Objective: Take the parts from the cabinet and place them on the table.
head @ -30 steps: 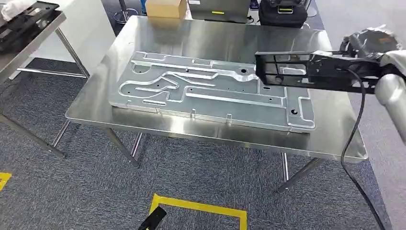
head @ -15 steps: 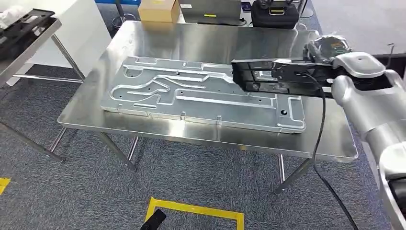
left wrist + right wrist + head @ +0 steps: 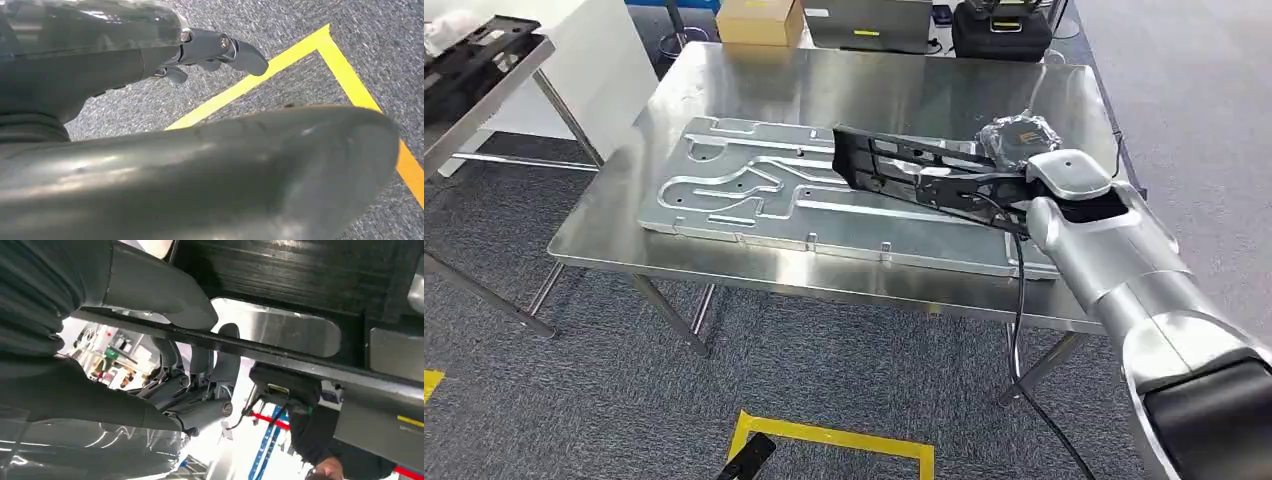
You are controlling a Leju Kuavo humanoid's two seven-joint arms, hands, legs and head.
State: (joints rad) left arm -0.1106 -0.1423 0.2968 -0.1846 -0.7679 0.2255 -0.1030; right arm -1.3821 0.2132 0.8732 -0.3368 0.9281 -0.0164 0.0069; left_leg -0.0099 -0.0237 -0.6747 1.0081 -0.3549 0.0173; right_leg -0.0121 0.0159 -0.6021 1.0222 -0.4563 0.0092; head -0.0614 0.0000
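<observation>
A long black plastic frame part (image 3: 894, 165) hangs tilted just above the large stamped metal plate (image 3: 744, 190) on the steel table (image 3: 844, 90). My right hand (image 3: 986, 186) grips the part near its middle. In the right wrist view the thumb (image 3: 150, 290) lies over one side of a thin bar of the black part (image 3: 300, 270) and the fingers (image 3: 200, 370) curl round the other. My left hand (image 3: 215, 50) hangs over the grey carpet and holds nothing, its fingers loosely apart.
A cardboard box (image 3: 759, 20), a grey case (image 3: 864, 20) and a black case (image 3: 1004, 30) stand past the table's far edge. At the far left a second steel table (image 3: 464, 110) carries more black parts (image 3: 474, 55). Yellow tape (image 3: 834, 435) marks the carpet.
My right arm has carried the black part leftward and lower over the metal plate, and the part now tilts. The whole picture has also shifted a little.
</observation>
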